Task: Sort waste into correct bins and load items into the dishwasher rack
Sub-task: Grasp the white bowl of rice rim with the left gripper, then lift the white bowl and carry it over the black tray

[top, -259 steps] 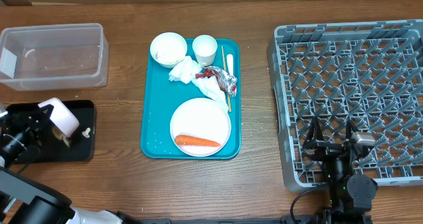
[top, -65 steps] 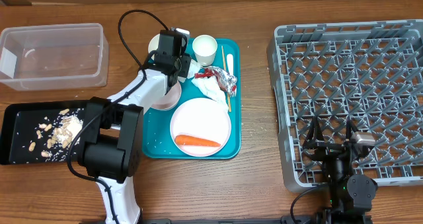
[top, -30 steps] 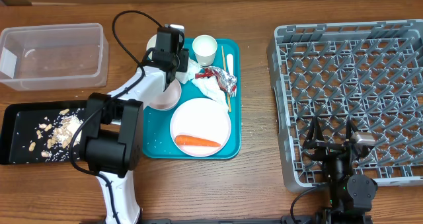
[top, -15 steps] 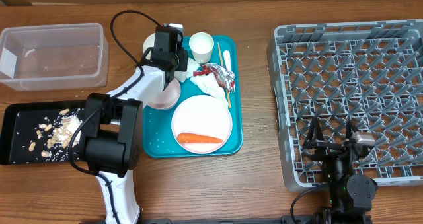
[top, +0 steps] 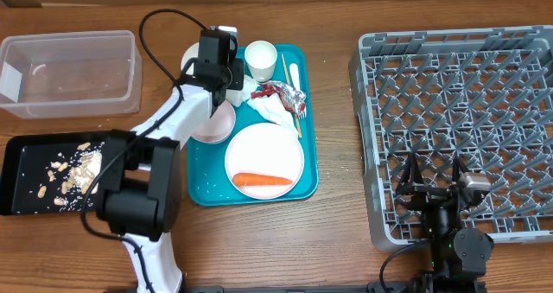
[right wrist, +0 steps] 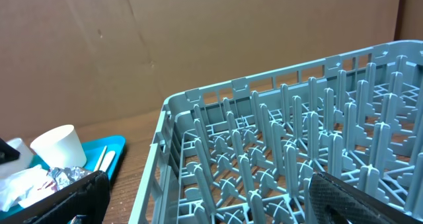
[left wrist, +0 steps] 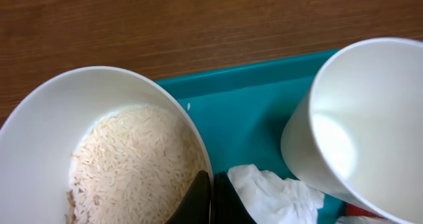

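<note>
Seen from above, the left gripper [top: 218, 64] sits over the far left corner of the teal tray [top: 204, 181] and hides most of a white bowl [top: 189, 58]. Only the left wrist camera shows that this bowl holds rice [left wrist: 125, 158] and that the jaws are pinching its rim, one finger inside and one outside. A crumpled napkin [left wrist: 274, 192] and the cup [left wrist: 363, 118] lie just beside them. The overhead view shows the rest of the tray: a second bowl [top: 223, 122] under the arm, a plate [top: 263, 150] carrying a carrot [top: 263, 180], a red-and-silver wrapper [top: 285, 92] and chopsticks [top: 298, 124]. On the worktop [top: 337, 241] left of the tray stand the clear tub [top: 69, 73] and the black bin [top: 22, 176], which holds beige scraps [top: 73, 172]. Right of the tray is the grey rack [top: 458, 94], with the right gripper [top: 432, 179] at its near edge. The right wrist view shows those jaws spread wide.
</note>
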Controlling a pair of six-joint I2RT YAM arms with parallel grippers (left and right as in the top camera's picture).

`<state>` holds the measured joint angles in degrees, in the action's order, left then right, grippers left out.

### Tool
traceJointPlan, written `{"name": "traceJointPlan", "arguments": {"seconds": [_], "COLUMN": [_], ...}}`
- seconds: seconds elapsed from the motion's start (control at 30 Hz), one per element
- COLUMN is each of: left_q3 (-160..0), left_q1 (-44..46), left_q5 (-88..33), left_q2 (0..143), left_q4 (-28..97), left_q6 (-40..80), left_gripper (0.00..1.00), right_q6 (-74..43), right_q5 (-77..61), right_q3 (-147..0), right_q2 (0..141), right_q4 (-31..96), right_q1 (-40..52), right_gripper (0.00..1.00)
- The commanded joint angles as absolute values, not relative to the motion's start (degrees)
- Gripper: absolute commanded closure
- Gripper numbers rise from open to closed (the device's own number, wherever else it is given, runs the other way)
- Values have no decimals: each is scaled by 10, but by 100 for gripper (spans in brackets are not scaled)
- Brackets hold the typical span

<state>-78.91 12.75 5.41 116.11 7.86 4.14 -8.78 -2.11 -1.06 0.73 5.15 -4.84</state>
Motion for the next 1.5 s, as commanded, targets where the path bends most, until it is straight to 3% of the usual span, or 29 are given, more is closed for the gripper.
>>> {"name": "traceJointPlan", "arguments": {"seconds": [0.0, 0.33, 0.67, 0.77, 0.93, 1.17, 1.47], "left_q3": [-802, -802, -802, -802, -800, -755, -663], "left_q1": [128, 128, 86, 24, -126, -325, -463], "left_q5": [59, 59, 59, 19, -146, -363, -477], "left_q2": [1104, 1010, 845, 810, 793, 794, 797], "left_q4": [89, 167, 366, 423, 485, 495, 459], "left_q6": [48, 91, 185, 203, 203, 154, 119], "left_gripper": [96, 96, 96, 96, 96, 96, 96], "right_q6": [-90, -90, -90, -90, -90, -90, -90], "right_q5": [-17, -17, -17, -17, -17, -17, -17], "right_q3": [-4, -4, -4, -4, -4, -4, -4], "right_q2": [2, 2, 2, 2, 2, 2, 2], "right_q4": [47, 47, 47, 47, 47, 47, 47], "right_q1": [-50, -50, -50, -50, -50, -50, -50], "right_gripper": [0, 0, 0, 0, 0, 0, 0]}}
